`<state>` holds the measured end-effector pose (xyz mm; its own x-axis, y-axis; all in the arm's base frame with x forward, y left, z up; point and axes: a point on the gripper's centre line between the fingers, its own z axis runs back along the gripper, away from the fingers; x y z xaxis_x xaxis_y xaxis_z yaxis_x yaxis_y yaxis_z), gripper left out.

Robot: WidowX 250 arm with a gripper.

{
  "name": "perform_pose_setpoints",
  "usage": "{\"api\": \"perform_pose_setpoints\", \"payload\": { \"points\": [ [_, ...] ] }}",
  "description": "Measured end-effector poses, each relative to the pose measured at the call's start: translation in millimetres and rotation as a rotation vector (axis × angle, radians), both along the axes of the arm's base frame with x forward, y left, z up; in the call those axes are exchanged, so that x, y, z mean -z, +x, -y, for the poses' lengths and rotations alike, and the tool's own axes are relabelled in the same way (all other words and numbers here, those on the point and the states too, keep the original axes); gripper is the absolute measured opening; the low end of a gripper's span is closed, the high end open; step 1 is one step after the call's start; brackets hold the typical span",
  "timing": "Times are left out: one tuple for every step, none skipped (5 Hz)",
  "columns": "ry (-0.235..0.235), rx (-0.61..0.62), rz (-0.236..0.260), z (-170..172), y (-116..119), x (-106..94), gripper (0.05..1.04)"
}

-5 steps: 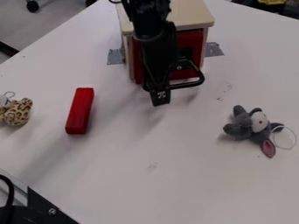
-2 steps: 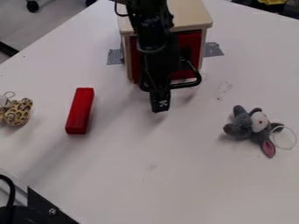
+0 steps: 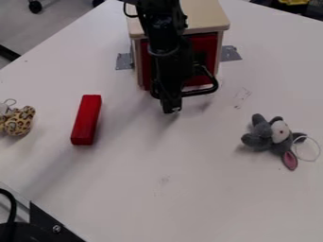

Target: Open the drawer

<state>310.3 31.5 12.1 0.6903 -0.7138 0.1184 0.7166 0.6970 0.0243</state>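
A smooth white counter [image 3: 208, 189], faintly scuffed near 1 o'clock and again toward 6, spreads beneath a black robot arm [image 3: 165, 38], with gray floor [image 3: 75, 14] and a dark caster [image 3: 35, 6] beyond its edge at 11 o'clock and a yellow item [image 3: 293, 2] among dark gear at 1. The red drawer [image 3: 205, 45] sits at 12 o'clock in a boxy cabinet [image 3: 208, 16] of pale wood, behind the arm; its rounded black handle [image 3: 215, 86] juts forward. Gray tape [image 3: 231, 53] lies flat at the cabinet's foot on either side. The pincer [image 3: 171, 109] hangs in front of the cabinet, just inside 12 o'clock; whether it is released or clenched cannot be told. A hard-edged red block [image 3: 86, 119] lies at 9 o'clock, a leopard-spotted plush [image 3: 19, 122] farther out. At 3 o'clock rests a fuzzy gray plush [image 3: 262, 134] with a pink-lined ear and a thin pale loop [image 3: 307, 149].
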Motion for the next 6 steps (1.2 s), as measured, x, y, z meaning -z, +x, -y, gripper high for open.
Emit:
{"api": "perform_pose_setpoints", "payload": {
  "points": [
    [-0.008, 0.011, 0.002, 2, -2, 2.1, 0.126],
    [-0.011, 0.023, -0.001, 3, -6, 3.7, 0.123],
    [-0.015, 0.029, -0.014, 4, -11, 5.9, 0.123],
    [-0.025, 0.04, -0.023, 8, -21, 4.9, 0.123],
    [-0.036, 0.068, -0.028, 15, -32, 4.1, 0.123],
    [-0.039, 0.091, -0.03, 22, -40, 1.5, 0.123]
  ]
}}
